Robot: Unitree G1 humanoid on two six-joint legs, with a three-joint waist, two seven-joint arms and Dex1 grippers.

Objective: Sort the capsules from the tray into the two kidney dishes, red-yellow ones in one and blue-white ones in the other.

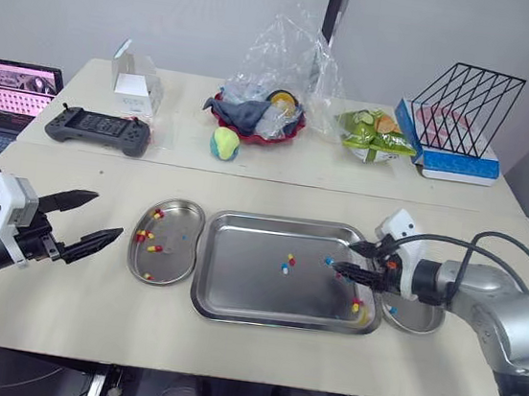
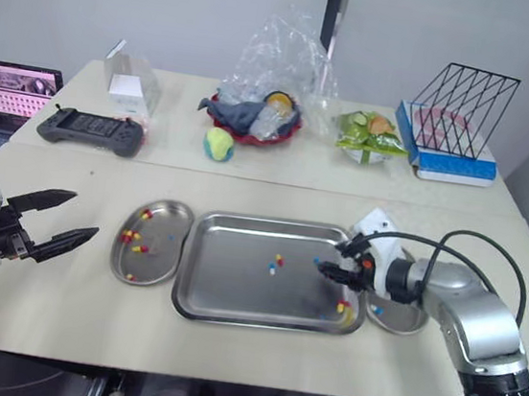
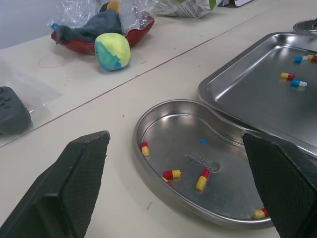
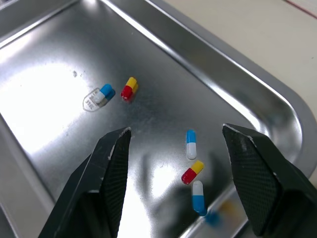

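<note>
A steel tray (image 1: 234, 291) lies mid-table with a few capsules: a red-yellow one (image 1: 290, 258) beside a blue-white one (image 1: 285, 269), and more near its right end (image 1: 357, 308). The left kidney dish (image 1: 183, 212) holds several red-yellow capsules (image 3: 172, 174). The right kidney dish (image 1: 419, 318) is partly hidden behind my right arm. My right gripper (image 1: 346, 261) hovers open over the tray's right end, above a blue-white capsule (image 4: 191, 144) and a red-yellow one (image 4: 192, 172). My left gripper (image 1: 108, 215) is open and empty, left of the left dish.
At the back of the table are a game controller (image 1: 99, 129), a white box (image 1: 135, 76), a yellow-green ball (image 1: 224, 143), a red bowl with cloth under a plastic bag (image 1: 255, 115), a green packet (image 1: 378, 135) and a wire rack (image 1: 464, 107). A laptop (image 1: 12, 90) sits far left.
</note>
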